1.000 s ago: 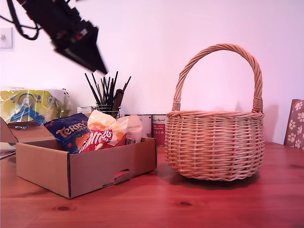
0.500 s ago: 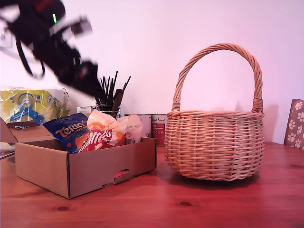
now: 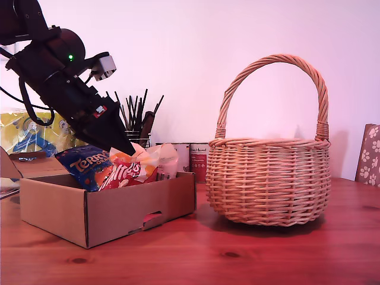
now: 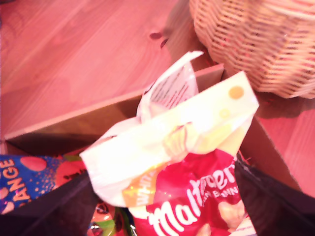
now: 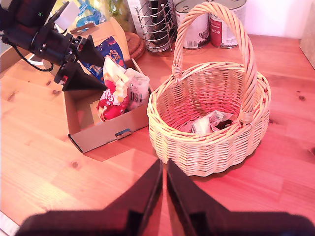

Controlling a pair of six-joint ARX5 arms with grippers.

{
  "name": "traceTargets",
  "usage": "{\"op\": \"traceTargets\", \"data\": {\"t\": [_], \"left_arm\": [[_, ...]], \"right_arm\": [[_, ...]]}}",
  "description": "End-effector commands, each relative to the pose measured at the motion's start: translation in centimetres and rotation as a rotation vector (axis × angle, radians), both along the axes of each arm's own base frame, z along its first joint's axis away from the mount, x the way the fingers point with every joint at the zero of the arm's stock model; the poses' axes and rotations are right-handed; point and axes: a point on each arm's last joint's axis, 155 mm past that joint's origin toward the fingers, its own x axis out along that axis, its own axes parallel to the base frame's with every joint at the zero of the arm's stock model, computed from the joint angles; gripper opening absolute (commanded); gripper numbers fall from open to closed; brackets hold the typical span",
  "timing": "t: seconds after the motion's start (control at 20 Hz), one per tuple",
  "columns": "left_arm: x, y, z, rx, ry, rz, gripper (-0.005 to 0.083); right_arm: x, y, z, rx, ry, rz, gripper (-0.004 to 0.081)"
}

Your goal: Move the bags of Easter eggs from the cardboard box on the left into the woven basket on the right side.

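The cardboard box (image 3: pixel 119 211) stands on the exterior view's left and holds the bags of Easter eggs: a blue one (image 3: pixel 86 163), a red one (image 3: pixel 124 173) and a pale one (image 3: pixel 157 157). My first gripper (image 3: pixel 122 145) is open, tilted down over the box. Its dark fingers (image 4: pixel 59 206) straddle the red bag (image 4: pixel 197 201) and the pale bag (image 4: pixel 167 142). The woven basket (image 3: pixel 267 184) stands on the exterior view's right with pale packets (image 5: pixel 206 123) lying inside. My second gripper (image 5: pixel 163 172) is shut, high above the table in front of the basket (image 5: pixel 206 147).
Behind the box are a wire holder of dark brushes (image 3: pixel 135 119), tins (image 3: pixel 199 157) and a yellow-blue pack (image 3: pixel 35 133). A paw-print cushion (image 3: pixel 371 154) shows at the exterior view's right edge. Bare wooden table (image 3: pixel 237 255) lies in front.
My first arm has swung down from the exterior view's upper left, bringing its open gripper onto the top of the bags in the box. The bags, box and basket have not moved.
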Motion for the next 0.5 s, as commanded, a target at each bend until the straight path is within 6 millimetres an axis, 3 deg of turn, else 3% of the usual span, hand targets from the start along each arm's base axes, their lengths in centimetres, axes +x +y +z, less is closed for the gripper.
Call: {"op": "traceTargets", "data": {"t": [0.0,0.2,0.45], "left_arm": [[-0.9,-0.7,-0.7,-0.018,0.049,-0.025,0.0764],[-2.3,-1.4,-1.9,-0.026,0.119,-0.053,0.0763],[-2.6,-1.5,-5.9,0.003,0.208,-0.05,0.0763]], "right_arm": [[0.2,-0.1,-0.2,-0.002,-0.001,-0.005,-0.0011],[0.2,-0.1,-0.2,-0.002,-0.002,-0.005,-0.0011],[0.2,-0.1,-0.2,-0.002,-0.001,-0.005,-0.0011]]}}
